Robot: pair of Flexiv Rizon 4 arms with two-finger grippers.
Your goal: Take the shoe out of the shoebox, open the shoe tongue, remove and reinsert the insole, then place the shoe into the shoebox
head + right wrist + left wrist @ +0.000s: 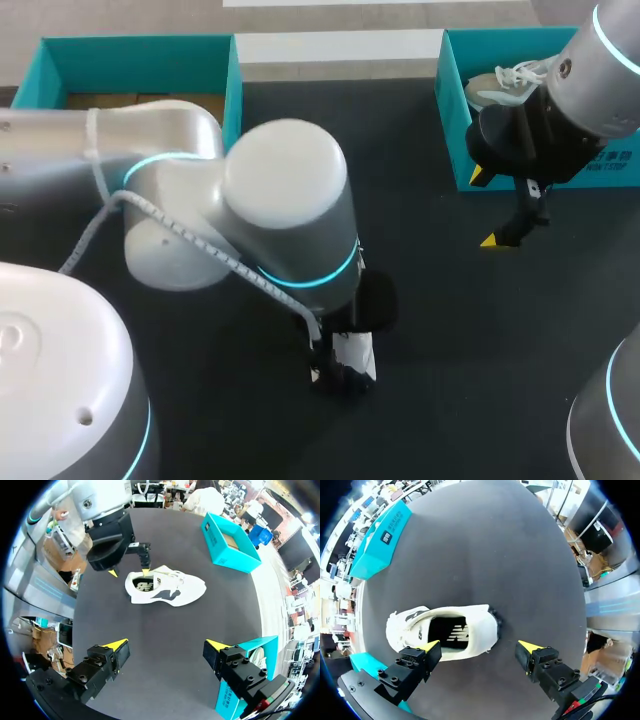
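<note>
**Entry: shoe on tabletop, insole stage pending**

**Item and location.** One white shoe (442, 632) lies on its sole on the dark tabletop (430, 330), outside both boxes and well apart from them. Its opening faces up, and the insole (455, 632) shows seated inside. In the head view the left arm (285, 200) hides most of the shoe.

**Step in hand (judged).** The take-out step looks done. The work now sits at the tongue and insole stage. It cannot be told whether the tongue is drawn back.

**Left tool (479, 647).** Fingers apart, holding nothing. It hangs over the heel end of the shoe, pointing down. One yellow tip is above the rim of the opening and the other is out past the heel, over bare tabletop. The right wrist view shows it just above the shoe, and contact cannot be confirmed.

**Right tool (166, 645).** Fingers apart, empty. The right arm (600, 70) holds it well apart from the shoe, near the right shoebox (452, 110), which contains a second shoe (500, 88).

**Left shoebox (135, 45).** Teal, open-topped, at the far edge of the tabletop on the robot's left.

**Next move calls for (judged).**
- One finger of the left tool should be lowered into the opening and the other down behind the heel, to grip the heel wall of the shoe.
- The shoe is light and unrestrained, so it is likely to lift or slide unless held.
- The right tool would probably need to come across and steady the toe or side.
</note>
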